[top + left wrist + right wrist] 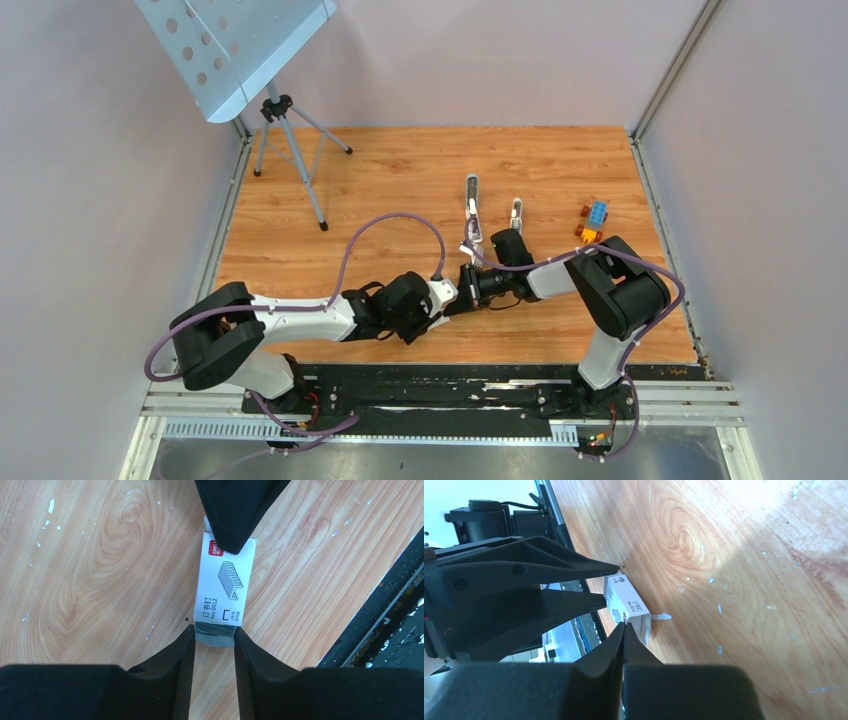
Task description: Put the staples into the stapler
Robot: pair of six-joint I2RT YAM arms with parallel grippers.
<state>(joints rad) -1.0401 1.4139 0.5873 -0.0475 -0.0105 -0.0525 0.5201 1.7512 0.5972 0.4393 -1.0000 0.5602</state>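
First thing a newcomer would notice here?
Both grippers meet mid-table on a small white box: the left gripper pinches its grey end, and the right gripper, shut, sits at the opposite end. Beyond them lie the stapler and, to the right, toy bricks. A perforated panel on a tripod stands far left.

Wooden tabletop (400, 180), pale lilac walls (90, 200), tripod (277, 105)
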